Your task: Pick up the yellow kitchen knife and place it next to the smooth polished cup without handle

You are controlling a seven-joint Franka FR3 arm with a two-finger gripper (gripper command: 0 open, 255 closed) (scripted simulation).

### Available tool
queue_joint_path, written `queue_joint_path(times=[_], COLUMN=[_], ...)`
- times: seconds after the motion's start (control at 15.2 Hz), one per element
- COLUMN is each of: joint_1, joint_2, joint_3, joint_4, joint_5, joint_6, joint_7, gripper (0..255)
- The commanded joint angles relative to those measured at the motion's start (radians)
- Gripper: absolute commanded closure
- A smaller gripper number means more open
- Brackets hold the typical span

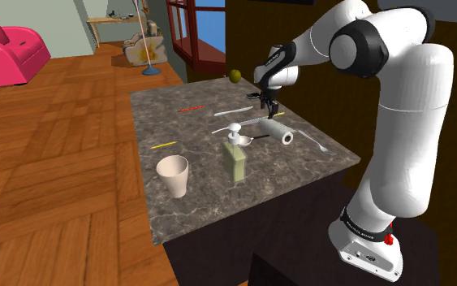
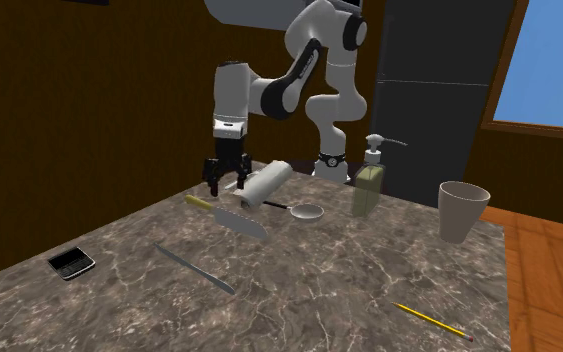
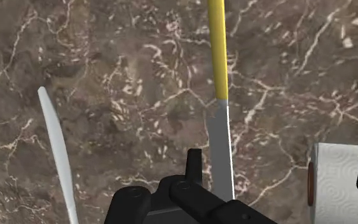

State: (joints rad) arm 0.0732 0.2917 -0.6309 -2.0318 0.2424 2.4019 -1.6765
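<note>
The knife has a yellow handle (image 3: pixel 217 44) and a grey blade (image 3: pixel 220 149) and lies flat on the marble table (image 1: pixel 218 203). My black gripper (image 3: pixel 280 162) hangs open just above it, and the blade lies between the fingers, close to one fingertip (image 3: pixel 194 167). In the second exterior view the gripper (image 2: pixel 224 185) hovers over the knife (image 2: pixel 231 216) near the table's far edge. The shoulder view shows the gripper (image 1: pixel 269 106) above the knife (image 1: pixel 260 119). The plain handleless cup (image 1: pixel 173 176) stands upright near the front of the table, far from the knife, and appears again as the cup (image 2: pixel 462 210).
A paper towel roll (image 1: pixel 282 132) lies right beside the gripper. A spoon (image 1: pixel 251 140), a soap dispenser (image 1: pixel 235 154), a white knife (image 1: pixel 236 110), a yellow pencil (image 1: pixel 164 145) and a red pencil (image 1: pixel 191 108) share the table. A phone (image 2: pixel 71 263) and a grey knife (image 2: pixel 194 268) lie nearer the second exterior camera.
</note>
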Motion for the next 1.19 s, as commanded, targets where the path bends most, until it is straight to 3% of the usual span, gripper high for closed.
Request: queue_joint_path(times=[0.0,0.07,0.59,1.12], joint_1=[-0.045,-0.068,-0.106,-0.106], joint_2=[0.081,0.117,0.203,0.203], joint_3=[0.042,0.064,0.108,0.108], joint_4=[0.080,0.120,0.137,0.137], joint_5=[0.068,0.093,0.153,0.153], joint_6=[0.001,0.000,0.061,0.061], joint_7=[-0.097,-0.136,-0.177,-0.177], gripper=[0,0,0,0])
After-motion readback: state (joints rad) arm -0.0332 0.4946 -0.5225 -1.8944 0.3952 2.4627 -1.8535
